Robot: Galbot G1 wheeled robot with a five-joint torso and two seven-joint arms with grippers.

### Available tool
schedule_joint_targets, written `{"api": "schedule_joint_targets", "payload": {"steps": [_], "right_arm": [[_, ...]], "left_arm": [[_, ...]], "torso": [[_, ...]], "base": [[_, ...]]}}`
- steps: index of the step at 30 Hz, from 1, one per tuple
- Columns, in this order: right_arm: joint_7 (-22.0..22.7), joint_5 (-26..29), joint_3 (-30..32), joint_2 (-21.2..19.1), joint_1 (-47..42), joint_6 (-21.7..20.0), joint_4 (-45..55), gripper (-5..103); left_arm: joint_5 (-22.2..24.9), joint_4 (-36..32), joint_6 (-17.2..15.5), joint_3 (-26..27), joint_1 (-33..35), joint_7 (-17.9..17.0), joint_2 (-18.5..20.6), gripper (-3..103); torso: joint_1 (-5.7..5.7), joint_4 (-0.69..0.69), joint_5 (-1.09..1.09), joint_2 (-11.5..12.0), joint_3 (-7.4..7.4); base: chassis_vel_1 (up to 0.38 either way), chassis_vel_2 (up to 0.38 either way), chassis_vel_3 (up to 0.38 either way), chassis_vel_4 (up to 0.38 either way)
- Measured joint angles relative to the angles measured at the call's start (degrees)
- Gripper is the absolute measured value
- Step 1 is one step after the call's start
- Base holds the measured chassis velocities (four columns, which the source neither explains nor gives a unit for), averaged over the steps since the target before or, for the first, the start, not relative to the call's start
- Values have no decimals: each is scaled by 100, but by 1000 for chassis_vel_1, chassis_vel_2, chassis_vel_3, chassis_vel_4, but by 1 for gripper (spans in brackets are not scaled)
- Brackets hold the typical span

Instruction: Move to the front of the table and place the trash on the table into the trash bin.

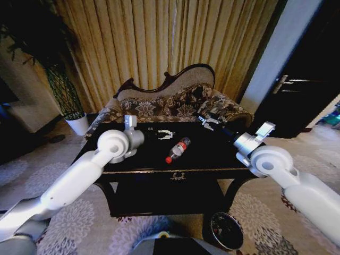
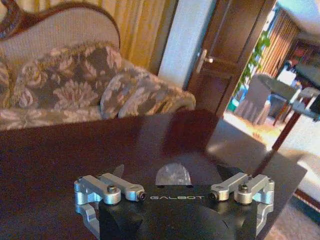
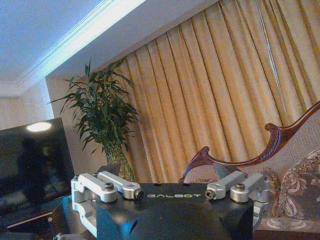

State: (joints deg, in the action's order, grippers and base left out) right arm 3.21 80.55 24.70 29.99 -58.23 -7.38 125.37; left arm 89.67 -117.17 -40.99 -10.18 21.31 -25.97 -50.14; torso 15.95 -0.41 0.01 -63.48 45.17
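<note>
trash bin [image 1: 227,230] dark inside, bottle [image 1: 177,150] on table [image 1: 212,159]

You are seeing dim, warm light; the table [image 1: 212,159] top is glaring faintly, and the head view's edges are bending.

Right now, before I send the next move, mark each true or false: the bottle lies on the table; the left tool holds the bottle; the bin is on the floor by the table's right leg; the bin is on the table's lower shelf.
1. The bottle lies on the table: true.
2. The left tool holds the bottle: false; it is open beside the bottle, holding nothing.
3. The bin is on the floor by the table's right leg: true.
4. The bin is on the lower shelf: false; it stands on the carpet.
</note>
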Motion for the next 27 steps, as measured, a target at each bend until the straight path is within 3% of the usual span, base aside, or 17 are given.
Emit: {"api": "schedule_joint_targets", "payload": {"steps": [27], "right_arm": [[8, 18, 4, -13, 18, 51, 93, 100]], "left_arm": [[-281, 123, 3, -607, 78, -332, -137, 100]], "torso": [[-1, 0, -1, 0, -1]], "base": [[0, 0, 0, 0]]}}
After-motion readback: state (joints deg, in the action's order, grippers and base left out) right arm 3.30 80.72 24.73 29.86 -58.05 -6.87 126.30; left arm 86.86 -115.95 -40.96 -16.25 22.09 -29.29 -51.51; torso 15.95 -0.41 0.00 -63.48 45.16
